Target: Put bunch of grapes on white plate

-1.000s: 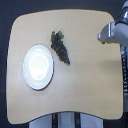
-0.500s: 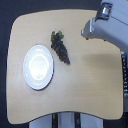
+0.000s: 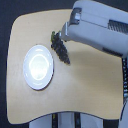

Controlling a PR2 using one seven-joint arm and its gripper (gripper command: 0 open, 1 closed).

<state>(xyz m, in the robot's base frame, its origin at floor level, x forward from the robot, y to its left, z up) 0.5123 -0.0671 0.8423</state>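
Plate (image 3: 38, 67) sat empty at exterior view's left. Grapes (image 3: 61, 48) lay just beside its rim on table (image 3: 90, 90), leaves up top. Gripper (image 3: 64, 34) hung over stem end; open/closed: couldn't tell. You'd want to grip near stem, lift straight, carry across w/o dragging.

A light wooden table (image 3: 90, 85) with rounded corners stands on a dark floor (image 3: 6, 60).
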